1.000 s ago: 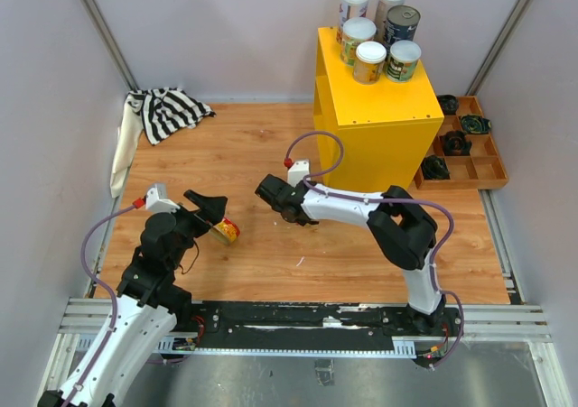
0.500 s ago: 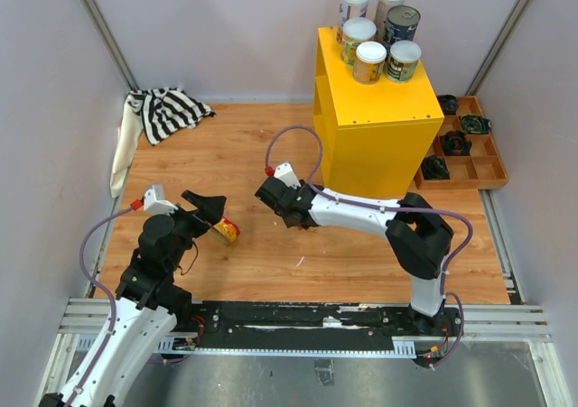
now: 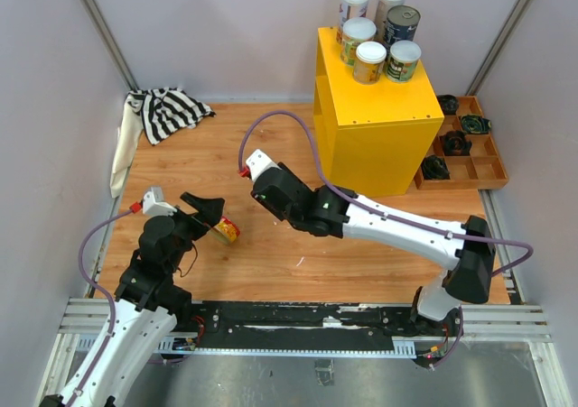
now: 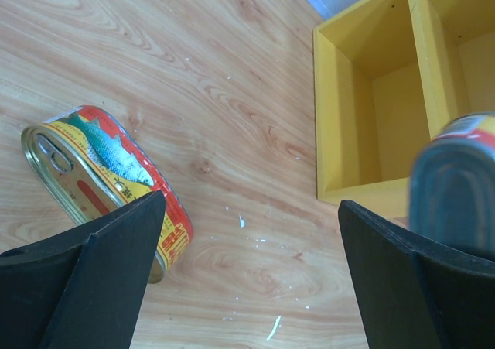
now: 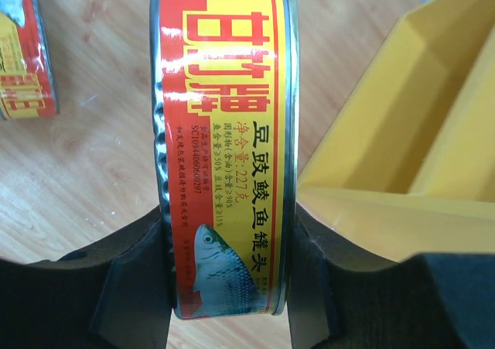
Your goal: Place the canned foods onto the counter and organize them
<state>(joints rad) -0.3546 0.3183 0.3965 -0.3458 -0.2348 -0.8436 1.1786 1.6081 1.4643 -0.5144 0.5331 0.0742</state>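
So the right gripper [image 3: 274,193] was up in the air to the front-left of the yellow cabinet [image 3: 379,118], and from the top camera you couldn't really see what it had. The right wrist cam cleared that up: right gripper [image 5: 227,272] clamped tight on a flat yellow-and-red fish can [image 5: 224,132], held on edge between both pads, with the cabinet's open shelf side [image 5: 418,163] just beside it.

The left gripper [image 3: 209,214] was further left of the cabinet, jaws spread wide with nothing in them. Its own cam showed the spread fingers [image 4: 116,264] over a second fish can [image 4: 100,175] lying on the wood floor, well apart from the cabinet [image 4: 363,117]. You could also catch the held can [image 4: 456,179] as a blur in front of the cabinet. Top view showed that floor can [image 3: 226,231] right by the left fingers.

Only the overhead showed the six cans [image 3: 369,61] standing upright in a cluster on the back of the cabinet's top.
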